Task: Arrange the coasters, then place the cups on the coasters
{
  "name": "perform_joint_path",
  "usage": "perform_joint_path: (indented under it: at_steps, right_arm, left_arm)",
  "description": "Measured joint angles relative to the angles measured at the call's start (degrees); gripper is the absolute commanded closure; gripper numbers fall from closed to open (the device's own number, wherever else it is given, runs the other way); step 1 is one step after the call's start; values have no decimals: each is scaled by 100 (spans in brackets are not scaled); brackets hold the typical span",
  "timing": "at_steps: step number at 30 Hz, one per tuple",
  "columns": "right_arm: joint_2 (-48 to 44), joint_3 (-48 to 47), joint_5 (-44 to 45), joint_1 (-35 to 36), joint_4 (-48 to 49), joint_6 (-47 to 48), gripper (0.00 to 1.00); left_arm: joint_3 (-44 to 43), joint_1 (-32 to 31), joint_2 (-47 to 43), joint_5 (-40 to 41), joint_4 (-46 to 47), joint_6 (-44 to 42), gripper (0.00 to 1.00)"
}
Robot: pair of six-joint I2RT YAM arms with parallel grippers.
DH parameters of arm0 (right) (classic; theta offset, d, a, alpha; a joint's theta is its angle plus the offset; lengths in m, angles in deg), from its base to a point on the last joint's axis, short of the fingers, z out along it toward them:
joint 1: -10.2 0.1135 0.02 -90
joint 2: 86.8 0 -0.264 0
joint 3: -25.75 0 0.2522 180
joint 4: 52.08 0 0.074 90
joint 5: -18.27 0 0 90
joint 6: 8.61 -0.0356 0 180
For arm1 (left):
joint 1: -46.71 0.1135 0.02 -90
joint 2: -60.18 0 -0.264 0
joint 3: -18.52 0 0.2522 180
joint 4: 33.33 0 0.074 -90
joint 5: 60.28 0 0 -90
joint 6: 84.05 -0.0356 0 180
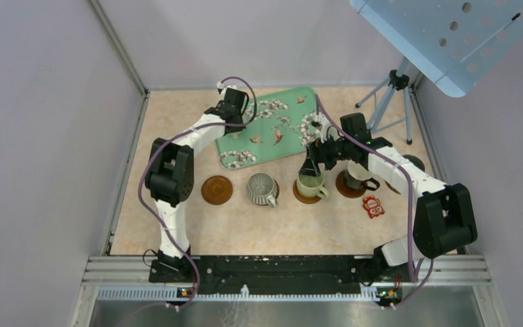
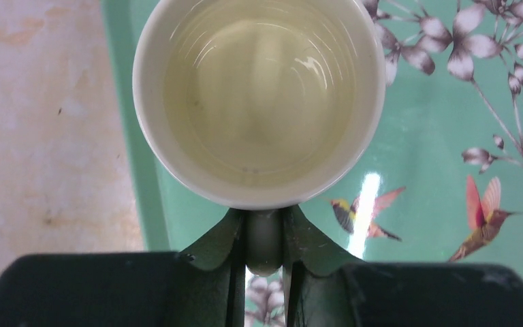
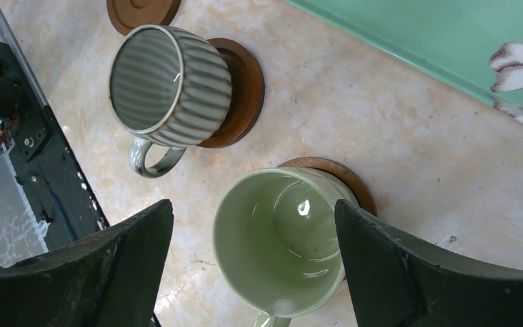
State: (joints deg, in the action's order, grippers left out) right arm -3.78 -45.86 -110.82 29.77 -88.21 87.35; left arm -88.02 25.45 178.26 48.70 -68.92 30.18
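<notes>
A cream-yellow cup (image 2: pixel 259 95) is held above the left part of the green floral tray (image 2: pixel 442 163). My left gripper (image 2: pixel 264 221) is shut on its handle (image 2: pixel 264 245); from above, this gripper (image 1: pixel 233 107) is over the tray's far left corner and hides the cup. My right gripper (image 3: pixel 253 208) is open, its fingers (image 3: pixel 116 266) on either side of the pale green cup (image 3: pixel 279 252) without touching it. That cup sits on a brown coaster (image 3: pixel 344 174). The ribbed grey cup (image 3: pixel 167 85) rests on its coaster (image 3: pixel 245 88). One coaster (image 1: pixel 216 189) lies bare.
A black cup (image 1: pixel 357 178) sits on a coaster (image 1: pixel 344 189) under the right arm. A red owl trinket (image 1: pixel 373 206) lies to its right. A dark round thing (image 1: pixel 414 162) shows behind the right forearm. A tripod (image 1: pixel 389 95) stands at the back right.
</notes>
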Motion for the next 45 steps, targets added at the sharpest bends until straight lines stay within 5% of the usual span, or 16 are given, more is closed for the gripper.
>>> perform_joint_path:
  at_steps: [34,45]
  right_arm:
    - [142,-33,17,0,-13,46,13]
    - [216,-79,22,-24,-92,52,13]
  left_arm:
    - [3569,498,-4859,-616,-1759,973,100]
    - [4039,498,-5235,-1113,-2098,1147,100]
